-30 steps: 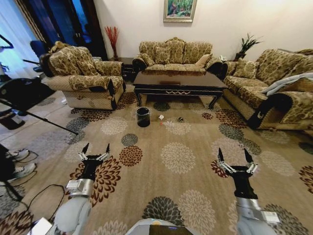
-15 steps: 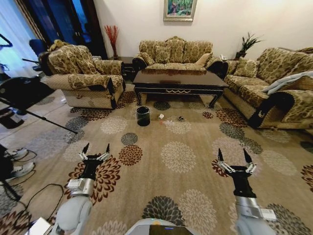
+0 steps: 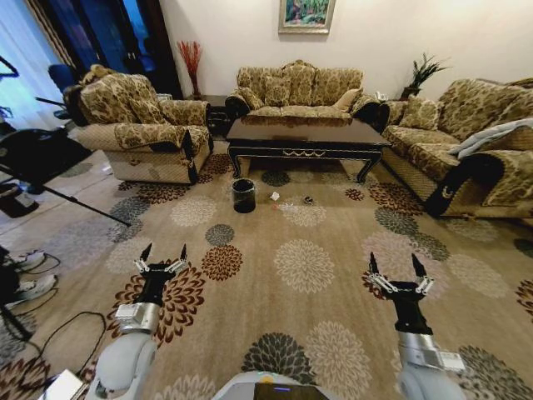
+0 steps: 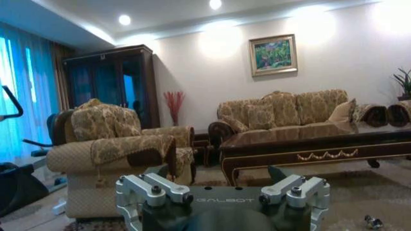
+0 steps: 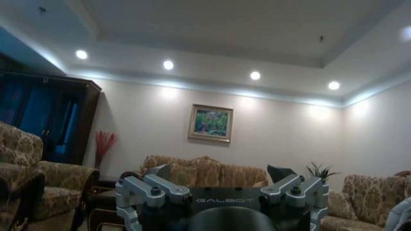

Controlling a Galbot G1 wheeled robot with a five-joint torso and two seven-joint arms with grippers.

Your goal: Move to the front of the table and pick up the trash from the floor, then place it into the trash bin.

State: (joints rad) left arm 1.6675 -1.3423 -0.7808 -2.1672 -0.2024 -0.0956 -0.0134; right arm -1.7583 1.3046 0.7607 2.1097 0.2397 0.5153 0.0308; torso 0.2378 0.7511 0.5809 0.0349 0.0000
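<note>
Left gripper [image 3: 162, 257] and right gripper [image 3: 393, 269] hang low up front, both spread wide, empty. View has barely changed since a second ago: base is hardly moving. Trash [image 3: 275, 197] lies on the carpet just right of the bin [image 3: 243, 197], before the worktop [image 3: 304, 133]. Still well apart; approach unfinished.

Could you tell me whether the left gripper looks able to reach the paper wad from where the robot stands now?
Probably not. The left gripper hangs open over the carpet, far short of the paper wad lying by the bin before the table. Nothing blocks it.
</note>
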